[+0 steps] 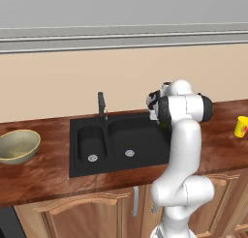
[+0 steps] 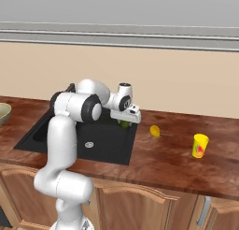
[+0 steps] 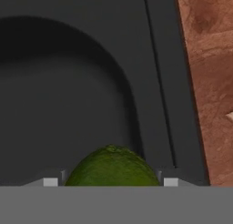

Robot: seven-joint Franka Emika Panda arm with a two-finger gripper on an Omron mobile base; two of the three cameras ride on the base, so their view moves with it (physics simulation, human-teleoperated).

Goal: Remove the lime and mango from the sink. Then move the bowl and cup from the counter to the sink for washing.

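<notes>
My gripper [image 2: 125,122] hangs over the right end of the black sink [image 2: 109,147], shut on the dark green lime [image 2: 124,125]. In the hand view the lime [image 3: 113,167] sits between the two fingertips [image 3: 50,182], with the large basin's corner and rim below it. The yellow-orange mango [image 2: 154,130] lies on the reddish-brown counter [image 2: 163,161], just right of the sink. Farther right stands the yellow cup [image 2: 200,146] with its red mark. The olive-tan bowl [image 1: 18,146] rests on the counter left of the sink.
A dark faucet [image 1: 101,105] rises behind the divider between the small and large basins. The beige wall runs close behind the counter. Light wooden cabinet doors [image 1: 87,215] sit below the front edge.
</notes>
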